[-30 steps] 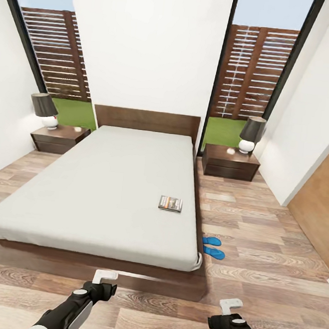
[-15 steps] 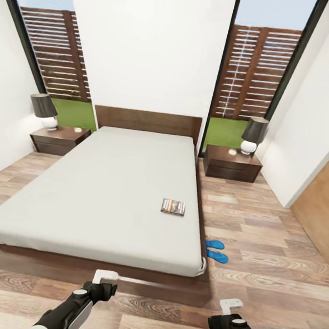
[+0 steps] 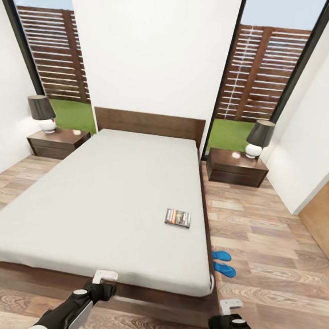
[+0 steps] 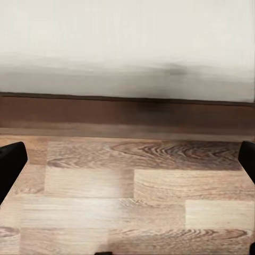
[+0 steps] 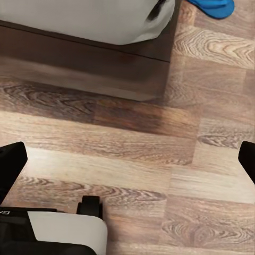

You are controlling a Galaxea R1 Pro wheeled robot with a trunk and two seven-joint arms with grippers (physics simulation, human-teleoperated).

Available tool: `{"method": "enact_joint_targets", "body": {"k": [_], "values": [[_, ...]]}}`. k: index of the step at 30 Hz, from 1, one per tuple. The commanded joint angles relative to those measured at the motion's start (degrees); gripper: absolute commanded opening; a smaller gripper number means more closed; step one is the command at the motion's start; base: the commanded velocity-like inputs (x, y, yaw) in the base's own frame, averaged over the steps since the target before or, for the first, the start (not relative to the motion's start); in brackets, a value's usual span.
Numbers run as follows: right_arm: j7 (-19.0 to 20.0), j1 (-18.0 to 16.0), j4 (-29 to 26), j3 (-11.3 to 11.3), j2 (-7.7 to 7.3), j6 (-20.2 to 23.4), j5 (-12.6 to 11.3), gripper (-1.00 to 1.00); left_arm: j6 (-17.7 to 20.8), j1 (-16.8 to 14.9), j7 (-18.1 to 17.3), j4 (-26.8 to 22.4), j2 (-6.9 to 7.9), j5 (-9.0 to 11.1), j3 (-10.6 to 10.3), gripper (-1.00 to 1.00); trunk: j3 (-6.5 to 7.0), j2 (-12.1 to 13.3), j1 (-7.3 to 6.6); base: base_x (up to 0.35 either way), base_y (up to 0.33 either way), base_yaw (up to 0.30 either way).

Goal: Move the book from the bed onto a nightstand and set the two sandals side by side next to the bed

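Grey mattress of the bed (image 3: 106,199) now larger and nearer in the head view than a second ago: camera advanced, foot of the frame just ahead. Approach stage, judging by that; nothing grasped. Book (image 3: 178,218) flat near the mattress's right edge. Blue sandals (image 3: 223,263) together on the floor beside it. Right nightstand (image 3: 236,168) carrying only a lamp (image 3: 259,138). Left gripper (image 3: 104,279) and right gripper (image 3: 231,308) spread wide, empty.

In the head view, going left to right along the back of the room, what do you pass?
Left lamp on the left nightstand → headboard of the bed → right nightstand → right lamp.
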Motion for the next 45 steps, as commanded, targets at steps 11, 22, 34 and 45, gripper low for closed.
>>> {"method": "enact_joint_targets", "body": {"k": [11,22,34,45], "values": [[-0.1,0.0,-0.1,0.4,-0.03,0.4,0.1,1.0,0.2,0.0,0.3,-0.1,0.05,0.6,-0.4,1.0,-0.1,-0.1,0.06,0.309,0.006,0.0],[-0.1,0.0,-0.3,0.4,-0.14,0.3,0.1,1.0,0.2,0.0,0.2,-0.1,0.02,0.6,-0.4,1.0,-0.1,-0.1,0.06,0.289,-0.082,0.0],[-0.2,0.0,-0.4,0.1,-0.42,-2.0,-0.1,1.0,0.2,0.0,0.3,-0.1,-0.03,0.6,-0.4,1.0,-0.1,-0.1,0.06,0.071,-0.029,0.0],[-0.2,0.0,-0.3,0.0,-0.37,-6.0,-0.4,1.0,0.3,0.0,0.2,-0.1,-0.04,0.7,-0.3,1.0,-0.1,-0.1,0.06,0.005,-0.002,0.0]]}}
